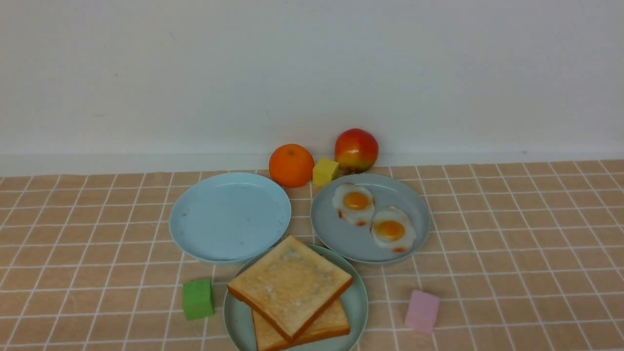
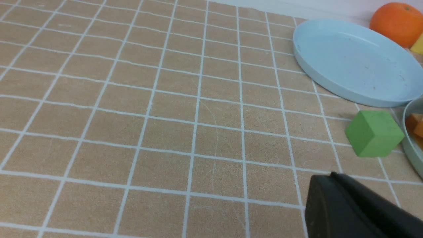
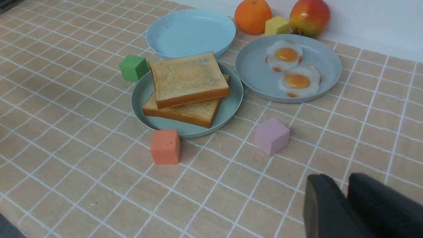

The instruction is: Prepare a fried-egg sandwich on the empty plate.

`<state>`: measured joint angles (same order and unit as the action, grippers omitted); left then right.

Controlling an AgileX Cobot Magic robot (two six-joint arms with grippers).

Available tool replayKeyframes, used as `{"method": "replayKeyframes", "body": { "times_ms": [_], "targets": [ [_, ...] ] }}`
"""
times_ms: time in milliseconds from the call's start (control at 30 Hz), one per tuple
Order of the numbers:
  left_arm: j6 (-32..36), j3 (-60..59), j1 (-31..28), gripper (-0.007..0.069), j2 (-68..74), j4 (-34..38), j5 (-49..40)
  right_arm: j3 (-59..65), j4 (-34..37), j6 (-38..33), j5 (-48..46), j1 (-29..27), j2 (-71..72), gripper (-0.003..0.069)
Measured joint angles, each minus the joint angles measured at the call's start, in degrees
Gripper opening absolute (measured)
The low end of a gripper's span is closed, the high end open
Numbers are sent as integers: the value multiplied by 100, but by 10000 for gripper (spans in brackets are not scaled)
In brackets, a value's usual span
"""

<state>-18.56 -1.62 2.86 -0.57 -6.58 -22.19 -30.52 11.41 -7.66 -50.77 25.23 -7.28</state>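
Note:
Two golden toast slices are stacked on the mint-green plate (image 1: pixel 359 303) at the front centre. The top slice (image 1: pixel 290 285) lies skewed and tilted on the lower slice (image 1: pixel 326 325); what lies between them is hidden. Two fried eggs (image 1: pixel 354 202) (image 1: pixel 392 230) lie on the grey-blue plate (image 1: pixel 341 236) behind, to the right. My left gripper (image 2: pixel 332 176) is shut and empty above the cloth, left of the plates. My right gripper (image 3: pixel 342 179) hovers near the front right, its fingers slightly parted with nothing between them. Neither gripper shows in the front view.
A sky-blue plate (image 1: pixel 229 217) with nothing on it sits back left. Around the toast plate stand a green cube (image 1: pixel 197 299), a pink cube (image 1: pixel 422 310) and an orange-red cube (image 3: pixel 165 146). An orange (image 1: pixel 291 165), a yellow cube (image 1: pixel 325 171) and an apple (image 1: pixel 356 149) line the wall.

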Motion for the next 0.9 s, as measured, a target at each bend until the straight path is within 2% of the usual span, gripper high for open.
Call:
{"method": "replayKeyframes", "body": {
  "times_ms": [667, 767, 900],
  "targets": [
    [0, 0, 0, 1, 0, 19, 22, 11, 0, 6, 0, -6, 6, 148],
    [0, 0, 0, 4, 0, 19, 22, 59, 6, 6, -25, -231, 30, 151],
    [0, 0, 0, 6, 0, 19, 22, 84, -199, 14, 94, -1037, 153, 156]
  ]
}}
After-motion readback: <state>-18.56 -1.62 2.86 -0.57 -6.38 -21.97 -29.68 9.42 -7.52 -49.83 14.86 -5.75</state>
